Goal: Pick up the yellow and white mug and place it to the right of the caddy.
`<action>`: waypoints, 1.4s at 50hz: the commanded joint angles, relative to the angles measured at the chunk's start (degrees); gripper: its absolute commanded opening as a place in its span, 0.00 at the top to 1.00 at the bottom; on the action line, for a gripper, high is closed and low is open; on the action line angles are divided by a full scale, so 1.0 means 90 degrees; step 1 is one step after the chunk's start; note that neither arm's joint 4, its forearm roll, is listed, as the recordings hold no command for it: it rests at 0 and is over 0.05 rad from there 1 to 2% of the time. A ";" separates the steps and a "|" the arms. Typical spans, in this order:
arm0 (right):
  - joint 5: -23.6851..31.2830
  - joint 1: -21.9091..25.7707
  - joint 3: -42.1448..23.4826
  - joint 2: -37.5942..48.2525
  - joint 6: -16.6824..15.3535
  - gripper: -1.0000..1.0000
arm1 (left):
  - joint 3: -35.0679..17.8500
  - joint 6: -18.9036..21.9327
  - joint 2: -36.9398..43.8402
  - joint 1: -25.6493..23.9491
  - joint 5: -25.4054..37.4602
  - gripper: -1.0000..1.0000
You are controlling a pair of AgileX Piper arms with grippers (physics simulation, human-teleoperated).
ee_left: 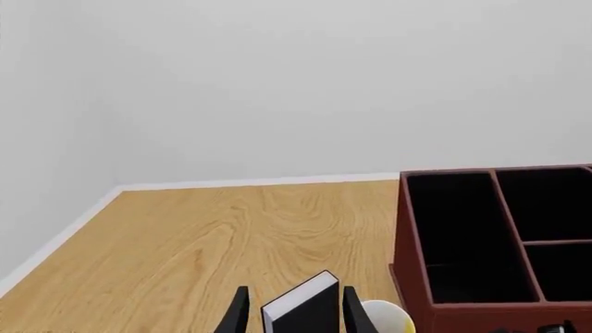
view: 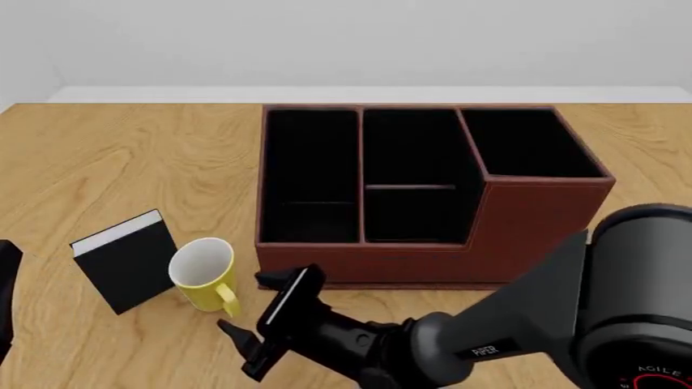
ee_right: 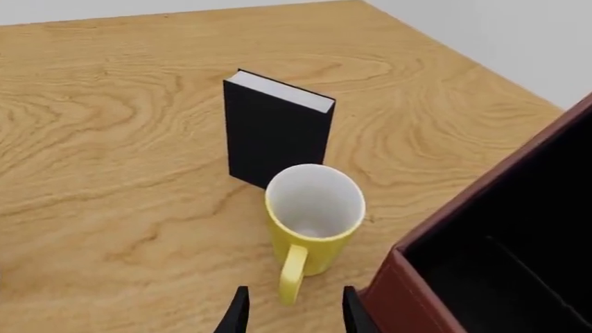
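Observation:
The yellow and white mug point(view: 203, 271) stands upright on the table just left of the caddy's front left corner, its loop handle point(ee_right: 293, 274) turned toward my right gripper. The reddish-brown caddy point(view: 433, 243) sits mid-table with its black compartments facing up. My right gripper point(view: 245, 306) hovers open just short of the mug, and its fingertips point(ee_right: 238, 311) sit on either side of the handle's line without touching it. My left gripper point(ee_left: 294, 316) is open and empty near the table's left edge. It faces the mug point(ee_left: 389, 319) and the caddy point(ee_left: 462, 312).
A small black book point(view: 128, 261) with white page edges stands upright right next to the mug on its left. It also shows behind the mug in the right wrist view, book point(ee_right: 276, 132). The wooden table point(view: 130, 162) stretches back to a white wall.

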 commanded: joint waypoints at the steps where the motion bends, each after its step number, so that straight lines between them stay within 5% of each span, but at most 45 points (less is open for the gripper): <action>1: 0.0053 0.0045 -0.0186 0.0200 0.0033 0.00 | -0.0011 -0.0005 0.0000 0.0015 0.0009 0.00; 58: 0.0222 0.0034 -0.0734 0.0760 0.0132 0.00 | 0.0127 -0.0030 0.0000 0.0040 -0.0055 0.00; 59: 0.0199 0.0006 -0.0704 0.0718 0.0126 1.00 | 0.0142 -0.0035 0.0000 0.0033 -0.0059 0.00; 70: 0.0167 0.0031 -0.0638 0.0646 0.0069 1.00 | 0.0137 -0.0024 0.0000 0.0024 -0.0043 0.00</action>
